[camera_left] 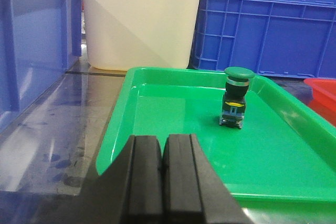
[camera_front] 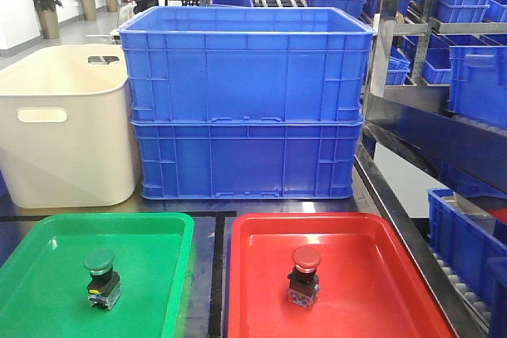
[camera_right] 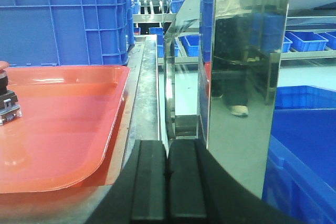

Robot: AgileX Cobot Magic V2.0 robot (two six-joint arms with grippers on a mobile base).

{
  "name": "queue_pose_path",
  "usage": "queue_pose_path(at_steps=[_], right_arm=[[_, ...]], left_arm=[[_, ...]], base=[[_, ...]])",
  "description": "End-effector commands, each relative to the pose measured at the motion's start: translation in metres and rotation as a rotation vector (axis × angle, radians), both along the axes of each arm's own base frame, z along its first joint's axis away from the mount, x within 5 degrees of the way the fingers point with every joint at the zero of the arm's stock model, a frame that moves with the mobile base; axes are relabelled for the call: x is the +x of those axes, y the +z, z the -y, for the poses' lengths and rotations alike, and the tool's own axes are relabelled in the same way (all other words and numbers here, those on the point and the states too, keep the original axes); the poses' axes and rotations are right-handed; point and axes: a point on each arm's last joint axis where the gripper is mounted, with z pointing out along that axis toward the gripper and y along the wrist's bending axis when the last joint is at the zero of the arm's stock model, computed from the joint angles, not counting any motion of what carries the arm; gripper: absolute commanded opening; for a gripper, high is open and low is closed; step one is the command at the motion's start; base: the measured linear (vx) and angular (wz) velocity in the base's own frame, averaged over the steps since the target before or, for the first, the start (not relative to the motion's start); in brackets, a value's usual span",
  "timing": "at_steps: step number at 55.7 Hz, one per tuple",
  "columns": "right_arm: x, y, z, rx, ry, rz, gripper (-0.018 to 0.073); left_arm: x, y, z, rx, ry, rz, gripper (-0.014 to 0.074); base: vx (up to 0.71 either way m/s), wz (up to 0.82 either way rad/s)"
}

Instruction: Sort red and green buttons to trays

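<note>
Green button point(camera_front: 101, 276) upright inside green tray point(camera_front: 47, 255), near tray middle
Red button point(camera_front: 305, 275) upright inside red tray point(camera_front: 380, 275), left of centre
Trays side by side, narrow gap between
Left gripper point(camera_left: 163, 169) pads pressed together, empty, at near rim of green tray, apart from button
Right gripper point(camera_right: 167, 174) clamped closed on nothing, beside red tray's right edge
Stacked blue crates point(camera_front: 245, 108) and cream tub point(camera_front: 63, 128) behind trays
</note>
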Motion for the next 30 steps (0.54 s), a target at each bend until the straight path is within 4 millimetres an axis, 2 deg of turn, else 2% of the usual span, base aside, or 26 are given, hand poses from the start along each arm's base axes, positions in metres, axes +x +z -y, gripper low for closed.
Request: queue_pose_path(at_steps=[1,30], right_arm=[[-0.0002,0.0035,-0.0008,-0.011,0.009,0.077,-0.0012],[-0.0002,0.0035,-0.0008,-0.011,0.009,0.077,-0.0012]], left_arm=[[-0.0017,0.0143,-0.0006,-0.009,0.007,0.104,-0.0008],[-0.0017,0.0143,-0.0006,-0.009,0.007,0.104,-0.0008]], base=[[0.0,0.0],[0.0,0.0]])
